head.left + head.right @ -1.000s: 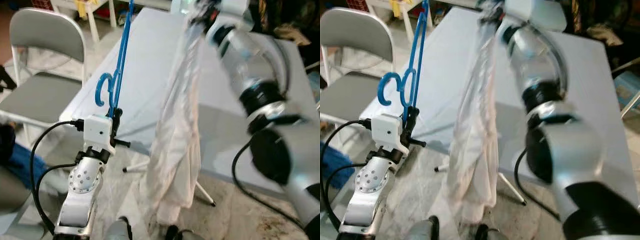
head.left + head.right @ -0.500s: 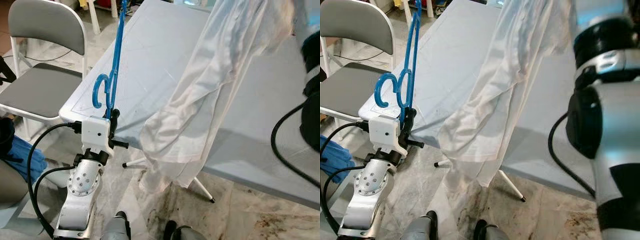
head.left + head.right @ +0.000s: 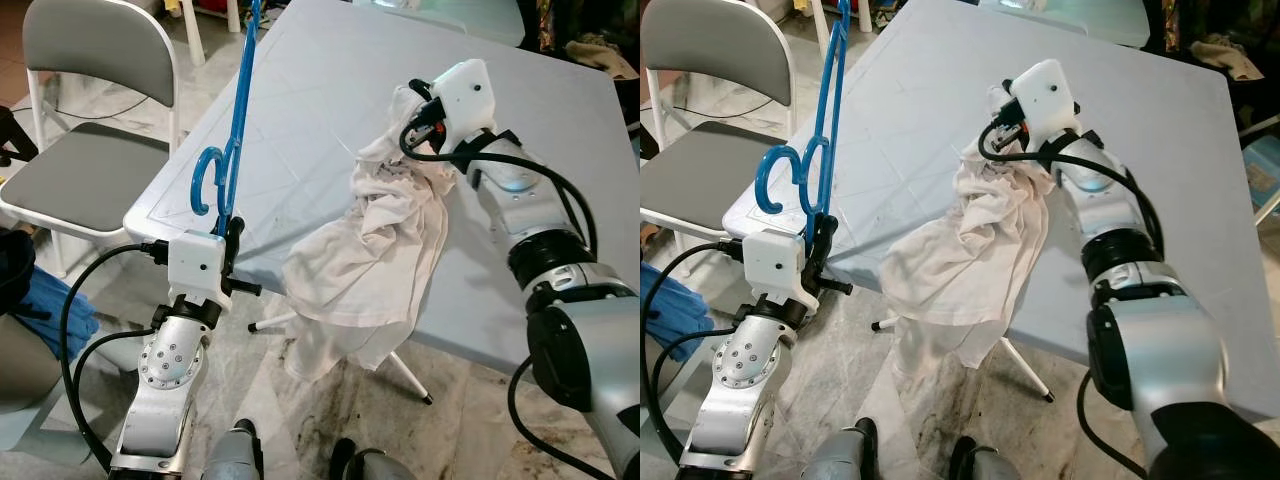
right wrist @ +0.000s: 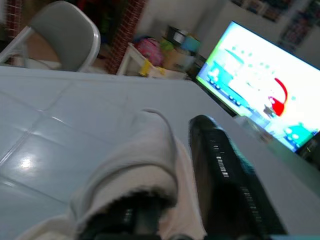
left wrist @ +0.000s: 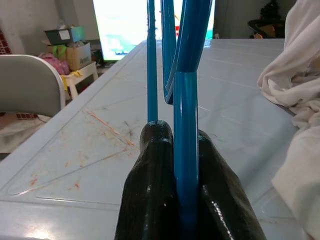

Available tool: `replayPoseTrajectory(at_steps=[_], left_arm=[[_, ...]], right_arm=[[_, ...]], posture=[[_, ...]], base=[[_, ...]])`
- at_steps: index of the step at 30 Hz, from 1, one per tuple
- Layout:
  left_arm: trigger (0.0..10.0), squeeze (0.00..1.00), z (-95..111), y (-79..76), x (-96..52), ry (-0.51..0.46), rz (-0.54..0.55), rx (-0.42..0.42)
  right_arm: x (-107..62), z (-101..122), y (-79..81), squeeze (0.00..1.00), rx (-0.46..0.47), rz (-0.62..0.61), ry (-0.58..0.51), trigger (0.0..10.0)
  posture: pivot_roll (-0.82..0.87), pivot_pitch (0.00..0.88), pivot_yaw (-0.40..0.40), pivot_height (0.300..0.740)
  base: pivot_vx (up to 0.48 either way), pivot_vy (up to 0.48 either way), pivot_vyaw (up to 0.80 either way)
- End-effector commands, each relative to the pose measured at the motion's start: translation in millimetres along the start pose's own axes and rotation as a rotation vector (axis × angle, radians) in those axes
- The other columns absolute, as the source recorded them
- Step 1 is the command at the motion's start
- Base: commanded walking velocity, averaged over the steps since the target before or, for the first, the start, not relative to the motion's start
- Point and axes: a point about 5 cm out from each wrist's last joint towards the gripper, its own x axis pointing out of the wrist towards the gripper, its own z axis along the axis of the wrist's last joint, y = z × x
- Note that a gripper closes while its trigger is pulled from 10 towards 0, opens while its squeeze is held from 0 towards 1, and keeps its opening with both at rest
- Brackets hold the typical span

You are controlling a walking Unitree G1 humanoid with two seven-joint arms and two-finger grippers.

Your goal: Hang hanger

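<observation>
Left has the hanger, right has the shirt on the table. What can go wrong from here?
1. Much of the white shirt droops over the table edge; if the right gripper lets go, it may slide to the floor.
2. The blue hanger is pinched low near its hook by the left gripper, standing tall; it may pivot in the jaws.
3. The shirt is bunched, so finding the collar looks hard.

Left gripper (image 3: 232, 232) pinches a blue hanger (image 3: 228, 140) upright; right gripper (image 3: 418, 100) grips a white shirt (image 3: 372, 255) draped over the table (image 3: 300, 90) edge.
</observation>
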Motion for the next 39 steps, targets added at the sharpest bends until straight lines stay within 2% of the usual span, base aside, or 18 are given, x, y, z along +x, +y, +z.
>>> replayPoseTrajectory(at_steps=[1, 2, 3, 4, 5, 6, 9, 11, 15, 17, 27, 30, 31, 35, 37, 39], left_arm=[[10.0, 0.00, -12, -9.3, -0.7, 0.062, -0.045, -0.017], [10.0, 0.00, -13, -10.4, 0.0, 0.062, -0.049, -0.018], [10.0, 0.00, -13, -10.4, 0.0, 0.062, -0.049, -0.018], [10.0, 0.00, -13, -10.9, 0.1, 0.062, -0.050, -0.023], [10.0, 0.00, -13, -10.9, 0.1, 0.062, -0.050, -0.023], [10.0, 0.00, -14, -11.3, -0.1, 0.063, -0.051, -0.026], [10.0, 0.00, -15, -11.4, -0.9, 0.065, -0.053, -0.026], [10.0, 0.00, -16, -11.7, -1.5, 0.067, -0.057, -0.028], [10.0, 0.00, -16, -11.8, -1.1, 0.066, -0.060, -0.028], [10.0, 0.00, -16, -11.9, -0.5, 0.066, -0.064, -0.028], [10.0, 0.00, -17, -12.6, -1.2, 0.072, -0.077, -0.028], [10.0, 0.00, -18, -12.9, -1.6, 0.074, -0.082, -0.028], [10.0, 0.00, -18, -12.8, -1.9, 0.076, -0.084, -0.028], [10.0, 0.00, -18, -12.7, -2.4, 0.078, -0.084, -0.028], [10.0, 0.00, -18, -13.0, -2.5, 0.079, -0.085, -0.028], [10.0, 0.00, -18, -13.3, -2.5, 0.080, -0.086, -0.029]], right_arm=[[-5.1, 3, -5.3, 1.00, -0.008, 0.051, -0.020, 10.0], [-9.7, 4, -5.8, 1.00, -0.017, 0.115, -0.030, 10.0], [-9.7, 4, -5.8, 1.00, -0.017, 0.115, -0.030, 10.0], [-17.6, 0, -6.1, 1.00, -0.033, 0.189, -0.021, 10.0], [-17.6, 0, -6.1, 1.00, -0.033, 0.189, -0.021, 10.0], [-24.9, -4, -6.9, 1.00, -0.031, 0.243, -0.004, 10.0], [-32.8, -9, -8.4, 1.00, -0.006, 0.289, 0.019, 10.0], [-43.9, -16, -7.5, 1.00, 0.037, 0.347, 0.047, 10.0], [-52.3, -25, -2.9, 1.00, 0.077, 0.387, 0.079, 10.0], [-64.1, -35, 11.0, 1.00, 0.139, 0.488, 0.117, 10.0], [-91.0, -59, 41.9, 1.00, 0.288, 0.663, 0.228, 10.0], [-99.9, -64, 57.4, 1.00, 0.335, 0.748, 0.257, 10.0], [-104.0, -68, 67.6, 1.00, 0.357, 0.796, 0.284, 10.0], [-109.4, -74, 84.4, 1.00, 0.381, 0.870, 0.325, 10.0], [-109.2, -84, 104.1, 1.00, 0.378, 0.903, 0.384, 10.0], [-107.6, -86, 109.6, 1.00, 0.373, 0.904, 0.393, 10.0]], posture=[[0.28, 0.214, -0.093, 0.740], [0.28, 0.210, -0.092, 0.740], [0.28, 0.210, -0.092, 0.740], [0.28, 0.207, -0.093, 0.740], [0.28, 0.207, -0.093, 0.740], [0.28, 0.206, -0.094, 0.740], [0.28, 0.206, -0.093, 0.740], [0.27, 0.205, -0.091, 0.740], [0.27, 0.203, -0.088, 0.740], [0.27, 0.204, -0.085, 0.740], [0.27, 0.211, -0.074, 0.740], [0.27, 0.215, -0.072, 0.740], [0.27, 0.218, -0.071, 0.740], [0.26, 0.220, -0.071, 0.740], [0.27, 0.225, -0.072, 0.740], [0.27, 0.226, -0.072, 0.740]], base=[[0.000, 0.000, 0.00], [0.000, 0.000, 0.00], [0.000, 0.000, 0.00], [0.000, 0.000, 0.00], [0.000, 0.000, 0.00], [0.000, 0.000, 0.00], [0.000, 0.000, 0.00], [0.000, 0.000, 0.00], [0.000, 0.000, 0.00], [0.000, 0.000, 0.00], [0.000, 0.000, 0.00], [0.000, 0.000, 0.00], [0.000, 0.000, 0.00], [0.000, 0.000, 0.00], [0.000, 0.000, 0.00], [0.000, 0.000, 0.00]])
